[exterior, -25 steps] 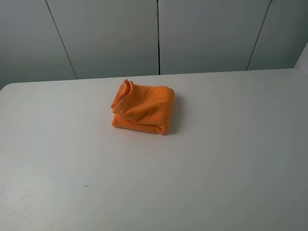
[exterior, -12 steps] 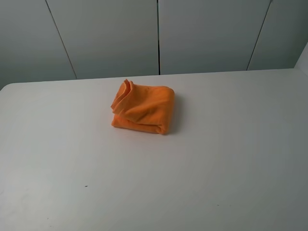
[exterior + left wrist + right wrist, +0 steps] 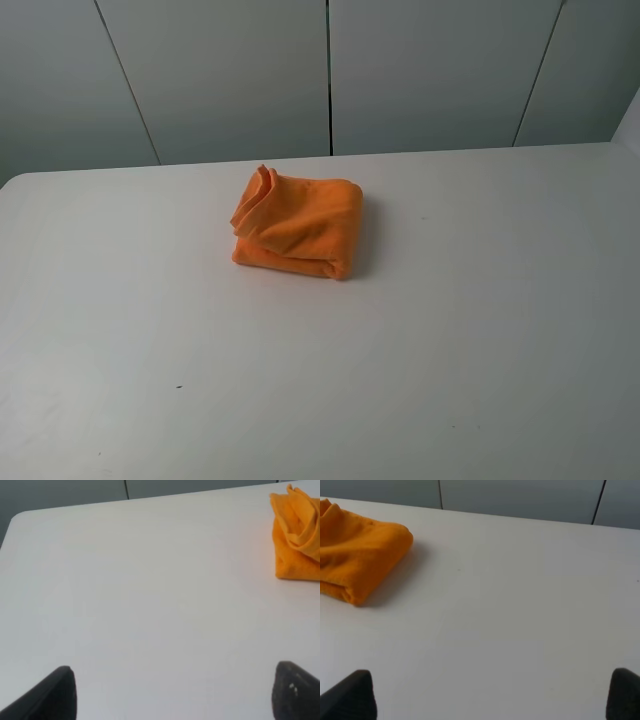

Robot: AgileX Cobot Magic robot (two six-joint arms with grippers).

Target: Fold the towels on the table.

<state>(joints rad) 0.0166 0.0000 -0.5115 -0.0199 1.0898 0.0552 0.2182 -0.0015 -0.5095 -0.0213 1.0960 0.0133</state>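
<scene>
Left gripper [image 3: 170, 692] and right gripper [image 3: 492, 695] both spread wide, empty, while the orange towel [image 3: 298, 224] sits folded and lumpy on the tabletop [image 3: 470, 330], unmoved since before.

Lab-like room, white table [image 3: 480, 330], grey panels [image 3: 430, 70]

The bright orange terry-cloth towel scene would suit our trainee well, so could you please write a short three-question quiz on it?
1. True or false: the bright orange terry-cloth towel lies spread flat in one layer on the plain white matte table.
2. Multiple choice: the left gripper is A) shut on the towel, B) open and away from the towel, C) pressing on the towel.
3. Fill in: the right gripper holds ____.

Key: 1 false, the towel lies folded in a compact bundle; 2 B; 3 nothing, its fingers stand wide apart over bare table.
</scene>
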